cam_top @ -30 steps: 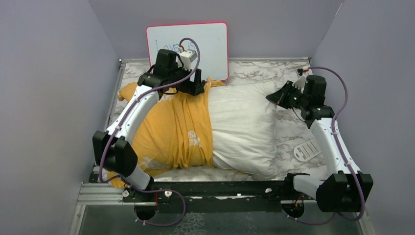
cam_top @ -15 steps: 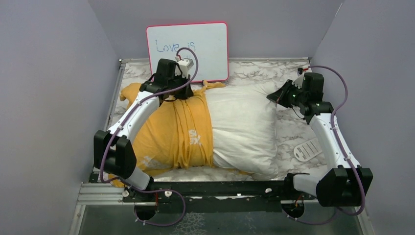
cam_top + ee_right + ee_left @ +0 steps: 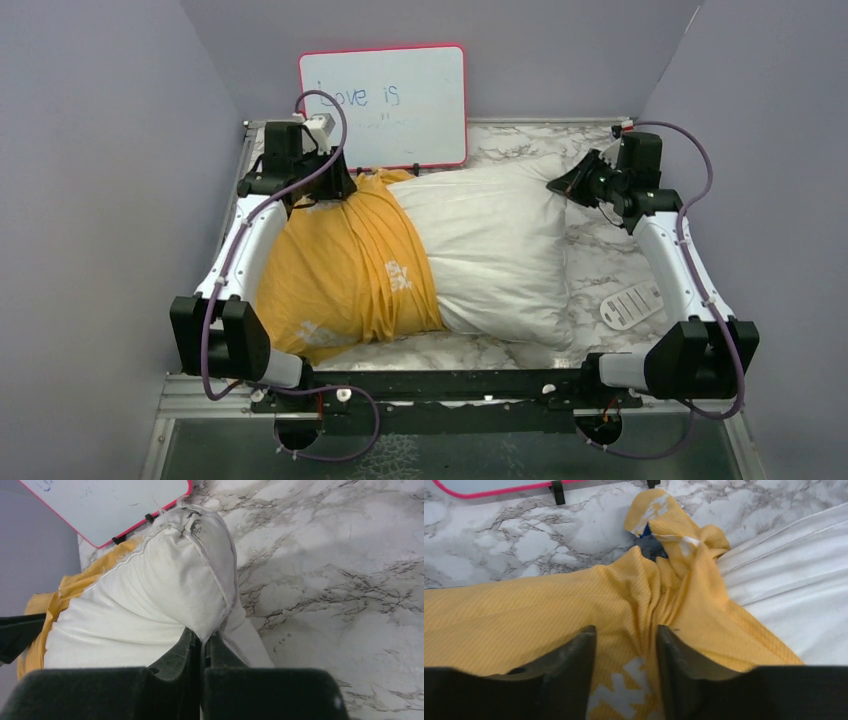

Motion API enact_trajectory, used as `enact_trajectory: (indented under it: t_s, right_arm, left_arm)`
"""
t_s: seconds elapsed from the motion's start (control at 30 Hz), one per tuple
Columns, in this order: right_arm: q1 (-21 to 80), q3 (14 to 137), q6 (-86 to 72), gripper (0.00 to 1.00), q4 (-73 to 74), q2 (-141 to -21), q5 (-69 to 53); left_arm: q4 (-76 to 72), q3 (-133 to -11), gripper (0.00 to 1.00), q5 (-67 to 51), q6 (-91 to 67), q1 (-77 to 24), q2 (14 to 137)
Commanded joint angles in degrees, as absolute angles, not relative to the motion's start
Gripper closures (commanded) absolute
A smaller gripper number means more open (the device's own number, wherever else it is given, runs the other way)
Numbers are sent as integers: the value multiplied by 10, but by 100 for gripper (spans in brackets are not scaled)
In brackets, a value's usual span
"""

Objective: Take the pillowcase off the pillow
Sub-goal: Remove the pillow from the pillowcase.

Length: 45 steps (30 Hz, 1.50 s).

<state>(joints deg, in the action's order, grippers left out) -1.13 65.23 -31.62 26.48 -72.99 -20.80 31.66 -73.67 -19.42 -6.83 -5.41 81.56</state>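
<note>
The yellow-orange pillowcase [image 3: 340, 270] covers the left part of the white pillow [image 3: 490, 250]; the pillow's right part is bare. My left gripper [image 3: 312, 190] hovers over the middle of the case's far edge. In the left wrist view its jaws [image 3: 626, 640] stand apart over a bunched ridge of pillowcase [image 3: 549, 605], with white pillow [image 3: 794, 580] to the right. My right gripper [image 3: 565, 187] is shut on the pillow's far right corner; the right wrist view shows its jaws [image 3: 202, 637] pinching the white fabric of the pillow [image 3: 165, 580], with the pillowcase [image 3: 55, 600] beyond.
A pink-framed whiteboard [image 3: 385, 100] leans on the back wall behind the pillow. A small white slotted disc [image 3: 632, 303] lies on the marble table [image 3: 520, 140] beside the right arm. Grey walls close in on both sides.
The left gripper closed on the pillowcase, dragged it leftward off more of the pillow, and now its jaws have parted. The right gripper kept its hold on the pillow corner.
</note>
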Motion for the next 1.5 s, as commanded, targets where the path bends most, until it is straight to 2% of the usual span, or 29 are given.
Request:
enact_trajectory:
  t_s: [0.0,0.07,0.27,0.3,0.37,0.4,0.43,0.77,0.93,1.1,1.27,1.47]
  right_arm:
    - [-48,756,-292,99,246,-776,-90]
    - [-49,801,-279,96,271,-809,-79]
    - [-49,868,-249,40,368,-894,-175]
    - [-49,857,-248,35,372,-890,-190]
    - [-49,819,-244,31,363,-860,-208]
    - [-49,793,-243,22,353,-840,-212]
    - [-49,771,-245,17,349,-819,-210]
    - [-49,606,-302,13,402,-571,-151]
    - [-49,558,-340,12,506,-458,-100]
    - [-49,521,-348,11,575,-348,-109]
    - [-48,469,-347,11,593,-306,-162]
    - [-48,436,-368,11,599,-315,-229]
  left_arm:
    - [341,-774,38,-179,-58,-19,803]
    - [340,-784,29,-177,-66,-27,787]
    - [337,-776,18,-192,-82,-75,721]
    - [335,-766,15,-190,-86,-95,710]
    - [332,-750,11,-165,-99,-140,690]
    - [331,-745,11,-146,-105,-168,682]
    - [329,-739,11,-131,-116,-195,677]
    - [305,-683,1,23,-209,-445,636]
    - [297,-630,1,118,-279,-565,608]
    - [288,-567,1,194,-355,-673,571]
    - [276,-507,1,230,-412,-762,559]
    - [281,-486,1,265,-455,-766,570]
